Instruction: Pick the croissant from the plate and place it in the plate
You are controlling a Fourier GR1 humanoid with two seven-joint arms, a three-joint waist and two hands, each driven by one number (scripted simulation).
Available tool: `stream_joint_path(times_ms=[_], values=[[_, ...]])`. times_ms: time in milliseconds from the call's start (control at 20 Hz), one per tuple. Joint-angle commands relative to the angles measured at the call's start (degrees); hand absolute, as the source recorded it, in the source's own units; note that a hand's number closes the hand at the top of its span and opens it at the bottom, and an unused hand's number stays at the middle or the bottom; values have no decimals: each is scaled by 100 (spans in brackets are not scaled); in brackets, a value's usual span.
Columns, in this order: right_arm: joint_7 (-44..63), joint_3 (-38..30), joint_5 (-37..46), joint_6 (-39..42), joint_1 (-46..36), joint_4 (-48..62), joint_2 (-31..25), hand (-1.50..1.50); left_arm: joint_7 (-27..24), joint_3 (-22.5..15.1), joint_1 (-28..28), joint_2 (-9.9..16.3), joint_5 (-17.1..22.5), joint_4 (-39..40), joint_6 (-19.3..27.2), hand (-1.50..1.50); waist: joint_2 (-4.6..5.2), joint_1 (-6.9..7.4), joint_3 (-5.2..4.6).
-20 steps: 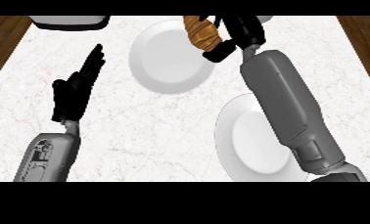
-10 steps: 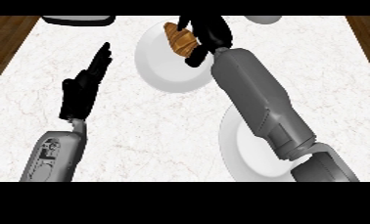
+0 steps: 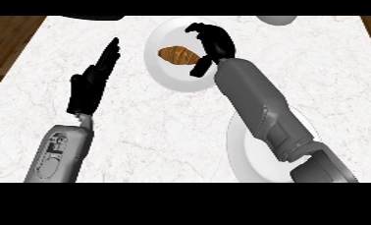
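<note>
A golden-brown croissant (image 3: pixel 177 55) lies on the far white plate (image 3: pixel 168 74) near the counter's back. My right hand (image 3: pixel 216 43) hovers just to its right over the same plate. Its fingers are loosely spread and the thumb points down beside the croissant's right end, and I see no grip on it. A second white plate (image 3: pixel 246 162) sits near the front right, partly covered by my right forearm. My left hand (image 3: pixel 90 87) rests open at the left, fingers pointing up and away, holding nothing.
A dark object (image 3: pixel 94 17) and a grey rounded dish (image 3: pixel 278 19) are cut off at the counter's back edge. The marble counter (image 3: pixel 152 135) ends at the left, where brown wood (image 3: pixel 14 37) shows.
The croissant, held in my right hand earlier, now lies lower on the far plate, and the hand's fingers have spread away from it. The left hand has stayed put.
</note>
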Motion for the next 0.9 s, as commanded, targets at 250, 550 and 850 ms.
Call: stream_joint_path(times_ms=[250,550,850], values=[[-868,-303,-1263,-235,305,-115,4,-150,39,90,-316,86,104,210,-194,0,44,160,12],[-1337,-1086,-2217,-705,236,-271,4,-150,-218,204,25,127,46,301,-59,0,-23,-136,6],[-1690,-1776,-2599,-730,253,-102,-417,-150,63,307,411,266,175,-313,-127,0,-110,-357,6]])
